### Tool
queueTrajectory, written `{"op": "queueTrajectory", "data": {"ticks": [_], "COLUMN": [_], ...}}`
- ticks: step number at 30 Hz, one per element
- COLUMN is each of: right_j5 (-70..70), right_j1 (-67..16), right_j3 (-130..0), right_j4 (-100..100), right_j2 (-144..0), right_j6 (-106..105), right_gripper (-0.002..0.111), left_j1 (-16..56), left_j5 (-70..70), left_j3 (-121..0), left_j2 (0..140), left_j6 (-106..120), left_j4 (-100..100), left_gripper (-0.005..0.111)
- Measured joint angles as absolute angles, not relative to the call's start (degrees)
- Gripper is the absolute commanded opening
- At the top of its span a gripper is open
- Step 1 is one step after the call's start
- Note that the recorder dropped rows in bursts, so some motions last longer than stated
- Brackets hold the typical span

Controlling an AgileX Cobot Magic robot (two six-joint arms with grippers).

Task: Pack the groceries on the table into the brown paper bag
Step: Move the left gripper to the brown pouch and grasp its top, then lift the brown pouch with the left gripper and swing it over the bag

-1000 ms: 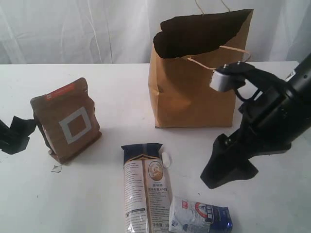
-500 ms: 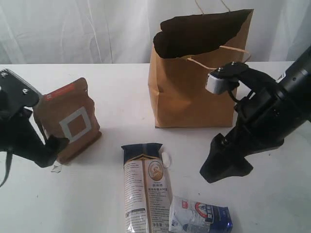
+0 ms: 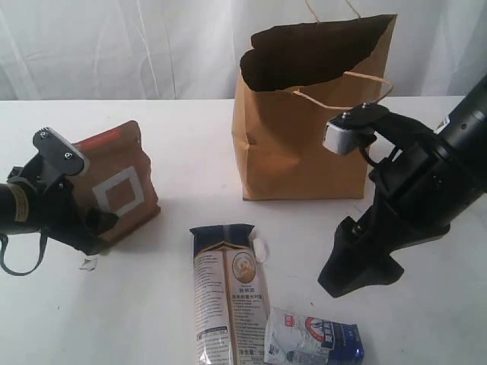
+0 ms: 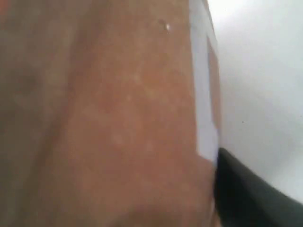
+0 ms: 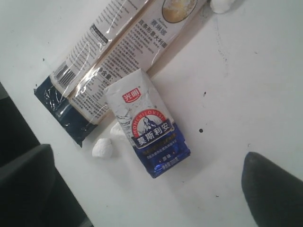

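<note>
We are at the pick of the pouch [image 3: 118, 190], which stands leaning on the surface [image 3: 190, 129], well to the left of the paper bag [image 3: 304, 144]. Our left end effector [image 3: 90, 228] is at the pouch's lower left edge. In the left wrist view the pouch fills nearly everything and one dark finger [image 4: 246, 194] sits by its printed face, so we cannot tell whether the jaws are clamped on it or only bracketing it. To do this well, we should take a deep bite across the thin side and squeeze firmly, since the soft sides look likely to give. Then we lift straight up before carrying it over the bag's open mouth. Our right end effector [image 3: 358, 270] hangs with its jaws wide apart and empty, above the carton [image 5: 147, 127] and near the noodle packet [image 3: 228, 296]. We should hold it clear of the bag's handles.
</note>
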State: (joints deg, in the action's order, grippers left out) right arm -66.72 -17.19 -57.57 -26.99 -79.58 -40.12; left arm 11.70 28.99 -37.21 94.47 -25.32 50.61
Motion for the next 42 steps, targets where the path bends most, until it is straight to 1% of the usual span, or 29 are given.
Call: {"op": "queueTrajectory", "data": {"ticks": [1,2,9,13,19,24,29,36,40,41,42], "right_j5": [-66.50,-66.28,-65.54,-65.65,-67.12,-66.95,-65.36,-64.12,-65.56,-66.01,-66.60], "right_j1": [-17.19,-17.19,-17.19,-17.19,-17.19,-17.19,-17.19,-17.19,-17.19,-17.19,-17.19], "right_j3": [-57.57,-57.57,-57.57,-57.57,-57.57,-57.57,-57.57,-57.57,-57.57,-57.57,-57.57], "right_j4": [-26.99,-26.99,-26.88,-26.88,-26.88,-26.10,-25.33,-25.33,-23.79,-23.11,-22.49], "right_j2": [-79.58,-79.58,-79.58,-79.58,-79.58,-79.58,-79.58,-79.58,-79.58,-79.58,-79.58], "right_j6": [-40.12,-40.12,-40.12,-40.12,-37.88,-35.98,-36.01,-34.00,-27.67,-26.21,-25.06], "right_gripper": [0.105,0.105,0.105,0.105,0.105,0.105,0.105,0.105,0.098,0.095,0.087], "left_j1": [11.70,11.70,11.70,11.70,11.02,10.60,10.60,10.60,10.60,10.60,10.60], "left_j5": [29.43,29.55,29.77,29.66,35.63,38.78,38.91,49.00,54.56,56.94,59.42], "left_j3": [-37.21,-37.30,-37.44,-39.25,-46.06,-50.44,-50.76,-50.76,-51.24,-51.89,-52.80], "left_j2": [94.47,94.47,94.16,91.04,83.11,80.93,81.10,81.10,82.73,83.53,84.68], "left_j6": [-24.62,-24.28,-23.58,-23.28,-24.11,-28.92,-34.67,-41.45,-47.83,-49.69,-51.52], "left_j4": [50.61,50.84,48.95,44.84,36.44,34.55,35.47,35.69,35.69,35.69,35.84], "left_gripper": [0.015,0.000,0.000,0.000,0.000,0.000,0.000,0.000,0.000,0.000,0.000]}}
